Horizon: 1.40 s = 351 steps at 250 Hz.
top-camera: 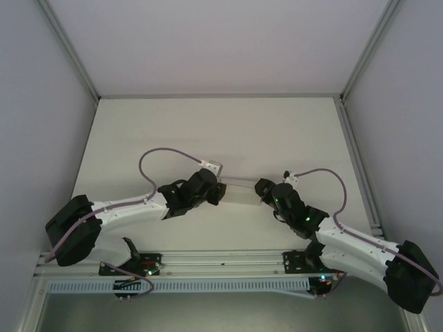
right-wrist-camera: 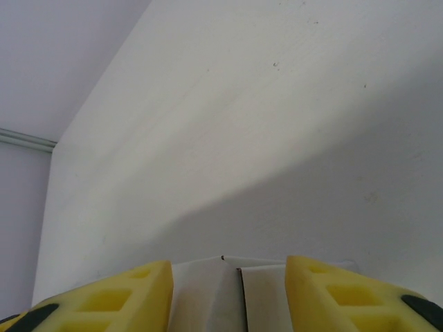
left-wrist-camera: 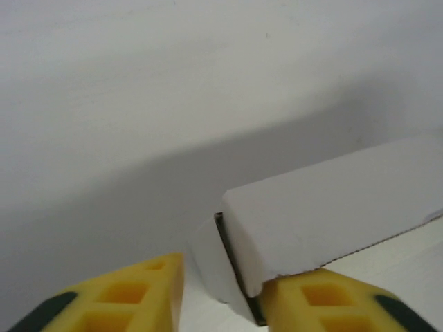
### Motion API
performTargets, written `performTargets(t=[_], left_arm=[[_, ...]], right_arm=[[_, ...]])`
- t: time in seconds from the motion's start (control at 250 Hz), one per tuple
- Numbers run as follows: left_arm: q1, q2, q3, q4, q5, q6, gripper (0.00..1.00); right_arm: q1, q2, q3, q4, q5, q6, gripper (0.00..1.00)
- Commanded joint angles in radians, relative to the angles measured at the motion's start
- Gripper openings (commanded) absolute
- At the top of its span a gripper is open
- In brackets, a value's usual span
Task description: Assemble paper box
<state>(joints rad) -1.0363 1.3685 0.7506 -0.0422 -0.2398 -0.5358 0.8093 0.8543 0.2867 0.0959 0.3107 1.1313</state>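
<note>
**Top view.** Even, diffuse light from overhead. The white table [top-camera: 208, 131] reads bright without glare, the walls [top-camera: 41, 104] take a faint lilac cast, and the black parts of the arms [top-camera: 190, 194] lose detail. Shadows beneath them are faint.

**Left wrist view.** A broad, soft-edged shadow crosses the table diagonally. The paper box [left-wrist-camera: 332, 200] is lit on its upper face and dark at its end. The left gripper [left-wrist-camera: 221, 294], close to the lens, is soft in focus.

**Right wrist view.** Bright at upper left, shaded at lower right. The right gripper [right-wrist-camera: 230, 287] is likewise slightly blurred.
</note>
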Motion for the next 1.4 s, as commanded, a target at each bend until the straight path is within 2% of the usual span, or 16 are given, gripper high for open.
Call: performTargets(t=[0.0,0.112,0.367,0.455,0.519,0.587,0.763,0.946,1.194,1.397], left_arm=[[-0.028,-0.032,0.021,-0.261,0.099,0.03,0.43],[-0.028,-0.076,0.049,-0.314,0.122,0.031,0.56],[-0.014,-0.104,0.108,-0.338,0.164,-0.013,0.76],[0.024,-0.105,0.111,-0.315,0.208,-0.063,0.79],[0.072,-0.104,0.108,-0.289,0.255,-0.113,0.9],[0.129,-0.099,0.093,-0.251,0.316,-0.15,0.88],[0.253,-0.082,0.025,-0.069,0.515,-0.199,0.9],[0.26,-0.047,0.016,-0.031,0.547,-0.186,0.85],[0.262,-0.002,-0.065,0.022,0.588,-0.199,0.75],[0.264,0.022,-0.095,0.051,0.61,-0.197,0.71]], right_arm=[[-0.003,0.034,-0.069,-0.171,-0.035,0.007,0.43],[-0.002,0.045,-0.085,-0.155,-0.043,0.018,0.4],[0.0,0.076,-0.101,-0.15,-0.056,0.04,0.37],[-0.001,0.075,-0.117,-0.138,-0.065,0.039,0.37],[0.0,0.075,-0.132,-0.136,-0.066,0.053,0.36],[0.0,0.073,-0.157,-0.11,-0.065,0.058,0.36],[-0.001,0.071,-0.193,-0.069,-0.047,0.027,0.35],[0.0,0.074,-0.188,-0.092,-0.029,0.015,0.33],[0.002,0.102,-0.212,-0.038,-0.022,-0.018,0.23],[0.007,0.16,-0.213,-0.017,-0.009,-0.043,0.22]])
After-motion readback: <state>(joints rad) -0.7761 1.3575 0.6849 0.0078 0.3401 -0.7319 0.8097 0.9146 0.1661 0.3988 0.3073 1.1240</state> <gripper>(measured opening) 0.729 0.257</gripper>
